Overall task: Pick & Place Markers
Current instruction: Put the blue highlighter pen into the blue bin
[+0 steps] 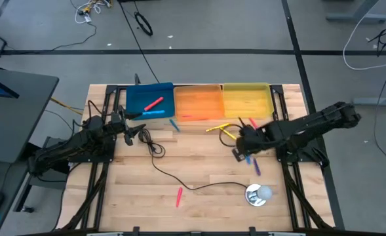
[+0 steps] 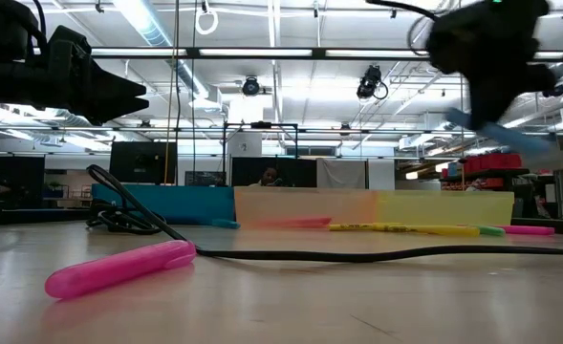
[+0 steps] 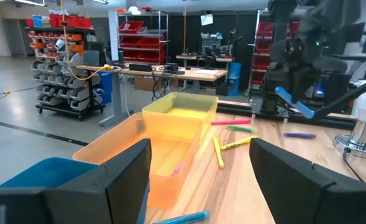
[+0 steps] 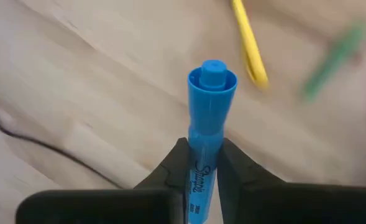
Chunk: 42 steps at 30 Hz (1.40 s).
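My right gripper hangs above the table's right middle, pointing steeply down and shut on a blue marker. The left wrist view shows that marker slanting below the gripper. My left gripper stands open at the left, level, holding nothing. A red marker lies in the blue tray. Yellow markers lie flat on the wood before the yellow tray. A pink marker lies near the front edge, and a purple one lies below the right gripper. My right gripper pinches the blue marker's printed barrel between its two fingers. The fingers come from above and lie across the marker, whose stepped end sticks out beside the fingertips. The marker is lifted clear of the table.
An orange tray sits between the blue and yellow ones along the far edge. A thin black cable snakes from the left gripper across the middle to a round silver-white object at the front right.
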Each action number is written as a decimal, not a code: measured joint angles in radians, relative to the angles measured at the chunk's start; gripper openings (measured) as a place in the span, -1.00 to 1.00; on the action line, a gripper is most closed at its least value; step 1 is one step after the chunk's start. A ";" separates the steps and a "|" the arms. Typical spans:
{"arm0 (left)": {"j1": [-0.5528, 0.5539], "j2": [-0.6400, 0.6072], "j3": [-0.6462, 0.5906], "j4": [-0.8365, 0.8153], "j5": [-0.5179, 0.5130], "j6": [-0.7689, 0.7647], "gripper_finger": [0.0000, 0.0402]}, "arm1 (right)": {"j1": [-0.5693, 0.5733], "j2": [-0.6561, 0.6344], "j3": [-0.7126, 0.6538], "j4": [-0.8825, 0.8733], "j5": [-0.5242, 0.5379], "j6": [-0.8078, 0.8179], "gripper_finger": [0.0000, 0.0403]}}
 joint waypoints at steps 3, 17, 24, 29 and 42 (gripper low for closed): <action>0.000 0.000 0.000 0.000 0.000 0.000 0.39 | -0.061 0.041 0.049 0.084 0.015 -0.129 -0.80; 0.000 0.000 0.000 0.000 0.000 0.000 0.39 | -0.235 0.281 0.329 0.358 -0.002 -0.623 -0.80; 0.000 0.000 0.000 0.000 0.000 0.000 0.39 | -0.256 0.347 0.452 0.449 -0.012 -0.750 -0.80; 0.000 0.000 0.000 0.000 0.000 0.000 0.39 | -0.255 0.354 0.478 0.564 -0.013 -0.802 -0.80; 0.000 0.000 0.000 0.000 0.000 0.000 0.39 | -0.255 0.329 0.478 0.789 -0.036 -0.903 -0.80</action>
